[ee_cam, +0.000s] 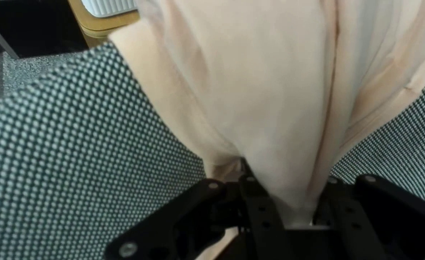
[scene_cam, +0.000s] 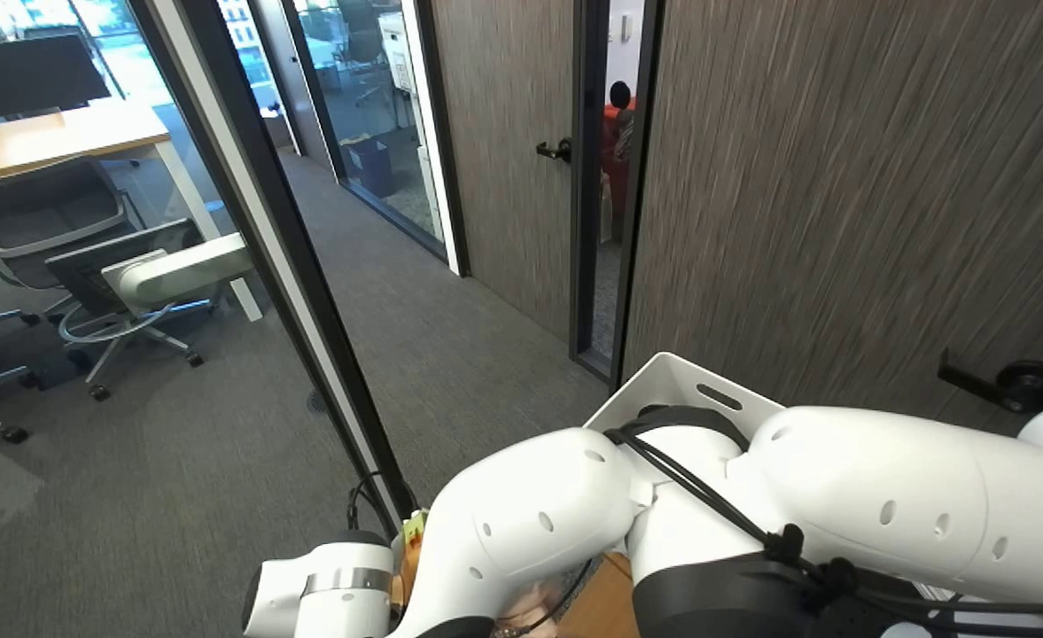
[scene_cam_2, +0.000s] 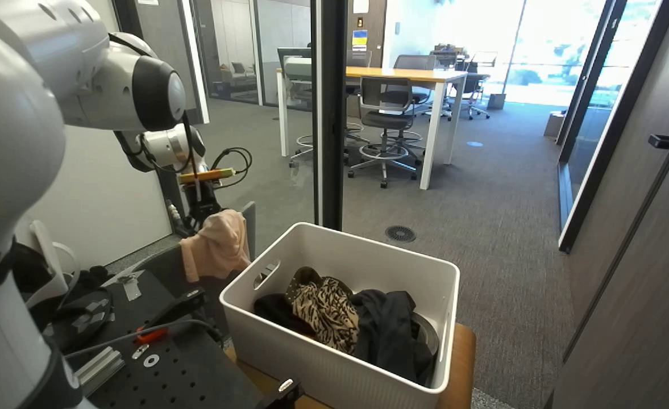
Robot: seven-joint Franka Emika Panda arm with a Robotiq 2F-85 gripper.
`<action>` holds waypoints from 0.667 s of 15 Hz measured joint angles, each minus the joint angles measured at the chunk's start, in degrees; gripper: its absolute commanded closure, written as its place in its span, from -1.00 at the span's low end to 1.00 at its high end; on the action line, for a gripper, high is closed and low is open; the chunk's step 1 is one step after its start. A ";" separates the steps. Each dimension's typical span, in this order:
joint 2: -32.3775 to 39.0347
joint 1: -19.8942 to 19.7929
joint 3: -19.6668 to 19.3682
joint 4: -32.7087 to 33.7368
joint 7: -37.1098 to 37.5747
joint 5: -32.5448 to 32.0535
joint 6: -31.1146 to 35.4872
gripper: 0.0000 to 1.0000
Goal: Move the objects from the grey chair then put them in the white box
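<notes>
At the chair (ee_cam: 78, 159), the gripper (ee_cam: 290, 182) pinches pink cloth (ee_cam: 255, 83).

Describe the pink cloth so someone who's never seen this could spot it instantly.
Start with the grey chair, whose dotted weave shows on both sides of the wrist view. In front of it, find the black gripper; the pink cloth is gathered in its grip. Pale, plain folds set the cloth apart from the dotted chair and dark gripper.

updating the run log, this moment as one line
pincer: shut on pink cloth | pink cloth: at grey chair, not boxed | white box: patterned fabric, dark fabric inside
</notes>
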 measured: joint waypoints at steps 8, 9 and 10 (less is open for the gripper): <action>-0.32 -2.41 0.13 0.44 6.63 4.58 0.89 0.81; -0.44 -3.05 0.19 0.44 7.48 5.75 1.13 0.81; -0.66 -3.80 0.30 0.31 8.25 6.99 1.52 0.81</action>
